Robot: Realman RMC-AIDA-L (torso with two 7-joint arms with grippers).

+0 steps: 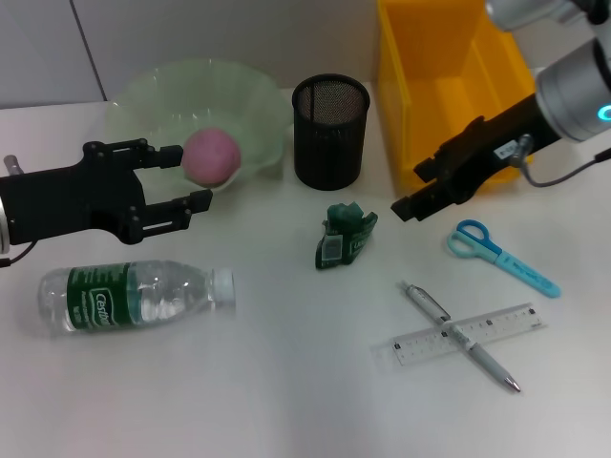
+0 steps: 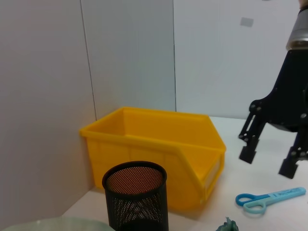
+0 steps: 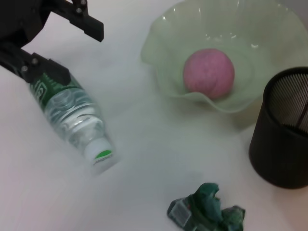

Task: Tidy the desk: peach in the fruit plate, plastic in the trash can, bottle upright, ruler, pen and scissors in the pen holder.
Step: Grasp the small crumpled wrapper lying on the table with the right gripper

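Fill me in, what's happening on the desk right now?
The peach already sits in the fruit plate. The left pincer hangs open and empty beside it, above the bottle, which lies on its side. The right pincer hovers open near the scissors. Plastic, pen and ruler remain on the desk; the pen holder looks empty.

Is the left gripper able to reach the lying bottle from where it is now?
Probably yes. The left gripper hangs open just above the bottle, which lies on its side on the table near it. Nothing stands between them; the peach is already in the fruit plate.
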